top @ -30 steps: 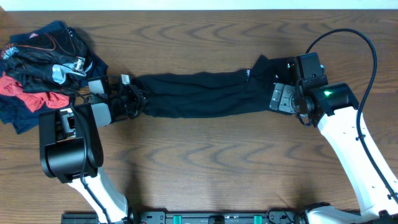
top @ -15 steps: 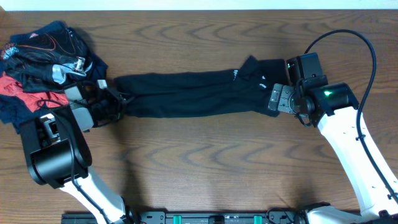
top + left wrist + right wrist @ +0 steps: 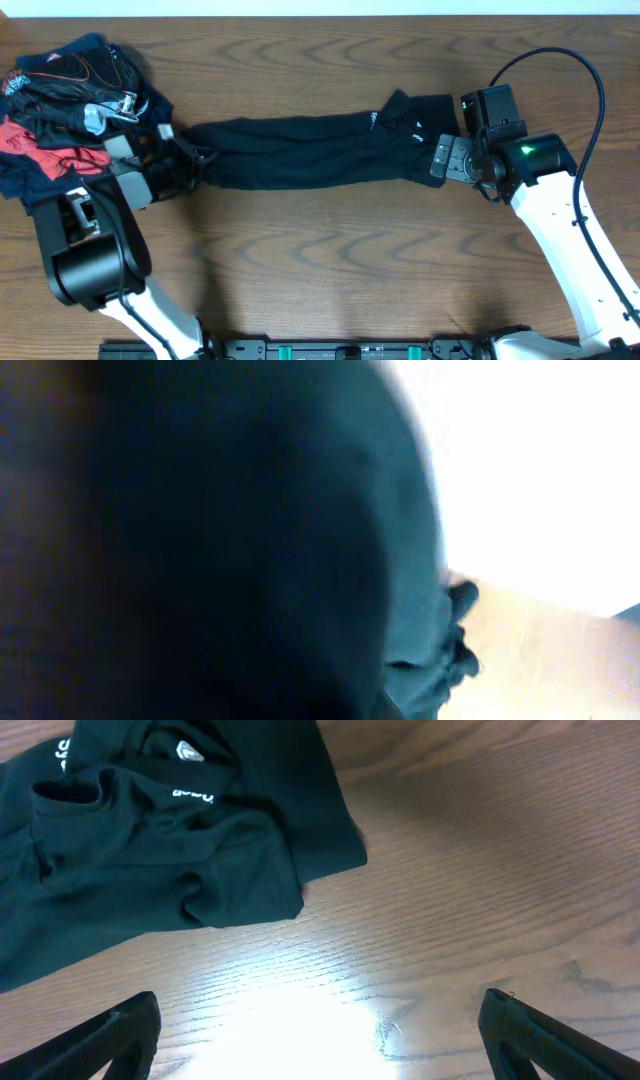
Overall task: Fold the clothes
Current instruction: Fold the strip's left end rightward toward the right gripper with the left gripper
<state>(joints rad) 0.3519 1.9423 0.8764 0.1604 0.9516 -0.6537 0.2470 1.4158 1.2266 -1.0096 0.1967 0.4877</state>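
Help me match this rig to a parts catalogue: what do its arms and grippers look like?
Both the left arm and the right arm have white links and bulky black joint housings. The right one shows a green light and a looping black cable. The left gripper and right gripper have black bodies with grey parts; the right's fingers are black.

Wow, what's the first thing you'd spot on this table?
A black T-shirt lies stretched long like a rope across the middle of the table. The left gripper pinches its left end, and the right gripper is open at its right end. Next you'd spot the messy pile of clothes, black, red and navy, in the far left corner.
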